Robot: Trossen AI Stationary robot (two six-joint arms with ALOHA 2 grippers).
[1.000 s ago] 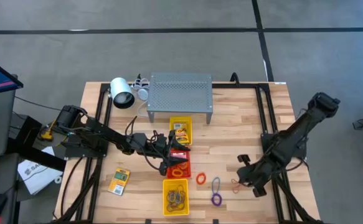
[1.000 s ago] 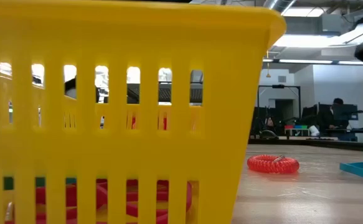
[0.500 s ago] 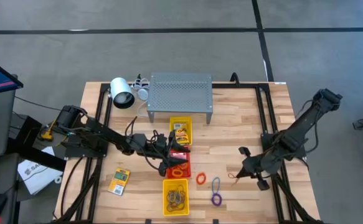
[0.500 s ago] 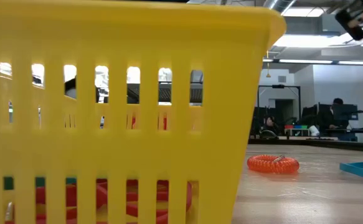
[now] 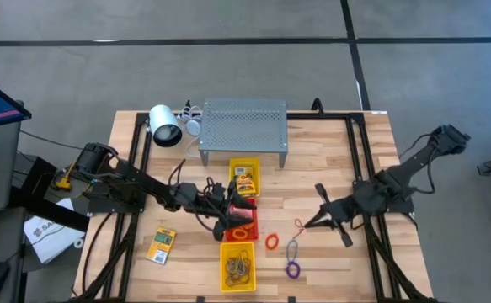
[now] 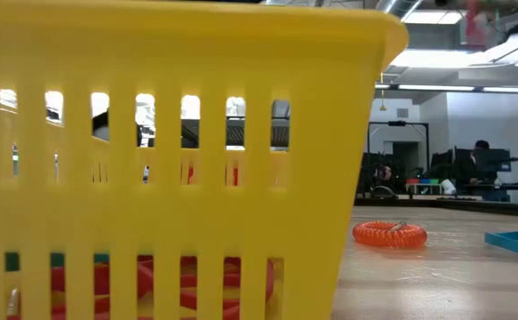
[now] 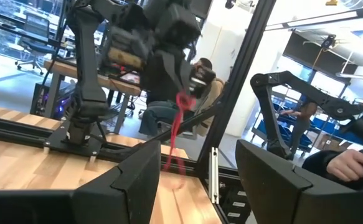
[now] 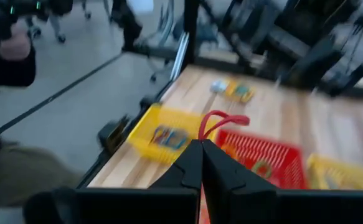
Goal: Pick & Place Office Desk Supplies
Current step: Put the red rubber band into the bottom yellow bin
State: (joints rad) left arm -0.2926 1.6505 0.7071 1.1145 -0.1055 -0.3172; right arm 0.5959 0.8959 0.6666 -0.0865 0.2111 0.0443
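right gripper: your right gripper (image 5: 311,223) is pinched tight on a red band (image 5: 298,225), over the table right of the trays; your right wrist view shows the fingers (image 8: 191,163) pressed together with the red loop (image 8: 221,119) sticking out past the tips.
left gripper: your left gripper (image 5: 235,208) sits over the red tray (image 5: 251,220), fingers spread wide, nothing between them; in your left wrist view the two fingers (image 7: 137,180) stand well apart.
red band, far view: your left wrist camera sees the other arm holding the band (image 7: 176,127) hanging down off the table.
trays: three in a line under the mesh stand (image 5: 243,124) — yellow tray (image 5: 245,164) nearest the stand, red in the middle, second yellow tray (image 5: 226,274) at the near edge.
in the trays: a card packet (image 5: 245,182) in the far yellow tray, an orange ring (image 5: 240,232) in the red one, brown bands (image 5: 237,268) in the near yellow one.
loose on the table: orange coil (image 5: 271,242), blue-grey loop (image 5: 291,249) and purple ring (image 5: 292,270) right of the trays; another packet (image 5: 161,244) left of them.
low view: you get the near yellow tray's slotted wall (image 6: 170,178) filling most of it, the orange coil (image 6: 389,234) beside it on the wood.
other: white lamp (image 5: 166,126) lies left of the stand.
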